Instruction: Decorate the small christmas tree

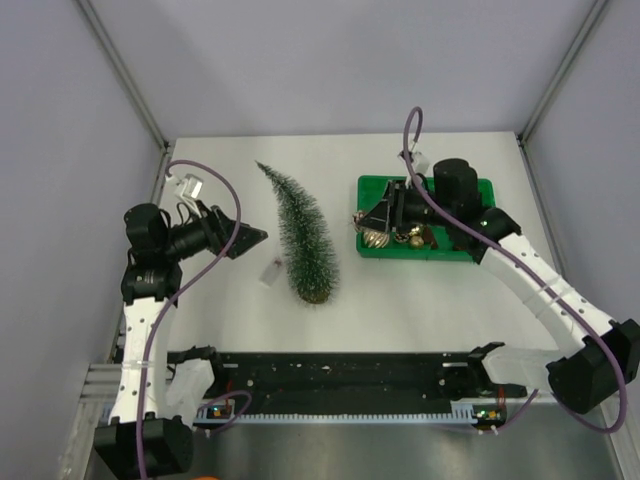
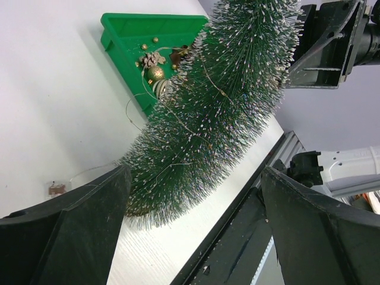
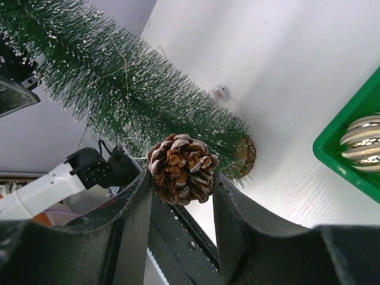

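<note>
Top external shows the small christmas tree [image 1: 305, 235] in the middle of the desk [image 1: 400, 300], between the left gripper [image 1: 250, 238] and the green tray [image 1: 480, 190]. Left gripper's spread wide, holding nothing, just beside the tree. Right gripper [image 3: 181, 178] is pinching a pine cone [image 3: 181, 160] over the tray's left end.

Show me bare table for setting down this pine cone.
Bare: the table strip between the small christmas tree and the black rail, and in front of the green tray. Crowded: inside the tray, beside the left gripper.
</note>
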Controlling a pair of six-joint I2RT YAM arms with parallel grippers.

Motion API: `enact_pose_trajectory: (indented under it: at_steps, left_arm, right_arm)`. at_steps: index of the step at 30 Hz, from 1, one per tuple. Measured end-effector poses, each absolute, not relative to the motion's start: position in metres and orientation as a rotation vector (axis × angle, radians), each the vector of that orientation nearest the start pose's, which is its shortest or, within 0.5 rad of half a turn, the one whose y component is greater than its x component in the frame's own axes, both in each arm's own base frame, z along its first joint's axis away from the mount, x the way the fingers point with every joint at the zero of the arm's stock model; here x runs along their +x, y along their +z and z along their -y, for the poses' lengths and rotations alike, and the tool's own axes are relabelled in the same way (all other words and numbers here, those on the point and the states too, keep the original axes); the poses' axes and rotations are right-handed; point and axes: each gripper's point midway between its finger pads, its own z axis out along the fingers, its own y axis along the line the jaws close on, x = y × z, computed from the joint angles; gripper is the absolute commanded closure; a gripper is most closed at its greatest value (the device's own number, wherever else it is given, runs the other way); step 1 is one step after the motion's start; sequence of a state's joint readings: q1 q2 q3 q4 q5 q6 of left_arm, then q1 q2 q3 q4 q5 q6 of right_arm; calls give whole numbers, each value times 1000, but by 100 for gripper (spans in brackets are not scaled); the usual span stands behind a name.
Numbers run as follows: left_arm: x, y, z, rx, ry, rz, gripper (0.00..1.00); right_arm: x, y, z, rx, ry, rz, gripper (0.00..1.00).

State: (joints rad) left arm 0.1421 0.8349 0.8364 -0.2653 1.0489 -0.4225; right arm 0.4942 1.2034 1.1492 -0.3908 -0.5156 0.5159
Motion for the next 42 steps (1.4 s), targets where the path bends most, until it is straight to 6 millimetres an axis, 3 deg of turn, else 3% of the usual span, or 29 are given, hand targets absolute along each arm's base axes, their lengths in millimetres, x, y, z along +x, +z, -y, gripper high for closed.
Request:
enact_pose_trajectory:
  at_steps: [14, 24, 31, 37, 42]
  left_arm:
    - [245, 292, 137, 220, -1218, -1853, 1]
    - [253, 274, 154, 219, -1292, -1930, 9]
    - [262, 281, 160, 211, -1327, -1902, 13]
    - [262, 285, 170, 246, -1361, -1883, 21]
    - [263, 290, 173, 257, -1373, -1850, 40]
  right_arm:
    - [259, 254, -264, -345, 1127, -2142, 66]
    - [259, 261, -271, -352, 1150, -2104, 67]
    - [254, 261, -277, -359, 1165, -2107, 67]
    - [253, 256, -285, -371, 1171, -2119, 67]
    - [252, 247, -291, -378, 1169, -2147, 67]
